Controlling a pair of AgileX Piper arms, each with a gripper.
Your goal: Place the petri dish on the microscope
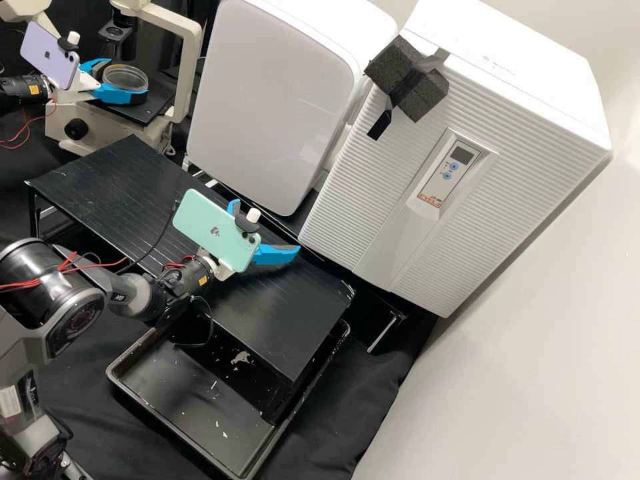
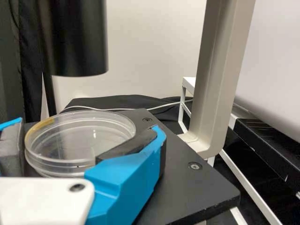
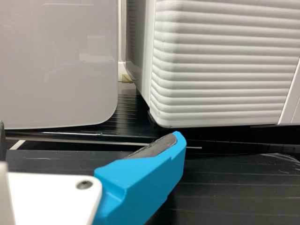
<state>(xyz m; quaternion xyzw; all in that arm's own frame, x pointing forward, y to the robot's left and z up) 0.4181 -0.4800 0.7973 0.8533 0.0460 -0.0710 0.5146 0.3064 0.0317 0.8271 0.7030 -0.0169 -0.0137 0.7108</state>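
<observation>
At the top left of the high view, my left gripper (image 1: 127, 81) holds the clear round petri dish (image 1: 125, 75) between its blue fingers, over the black stage of the microscope (image 1: 148, 115). The left wrist view has the petri dish (image 2: 77, 136) lying flat between both fingers of my left gripper (image 2: 89, 129), beside the stage's bare corner (image 2: 192, 187); any gap under the dish cannot be told. My right gripper (image 1: 267, 227) is open over the black rack, holding nothing; in the right wrist view the same gripper (image 3: 89, 131) has its fingers wide apart.
A dark cylinder (image 2: 75, 37) hangs above and behind the dish, and a beige microscope post (image 2: 211, 79) rises beside the stage. The black rack (image 1: 100, 180) spans the middle, with a black tray (image 1: 167, 427) below. White appliances (image 1: 273, 100) stand behind the rack.
</observation>
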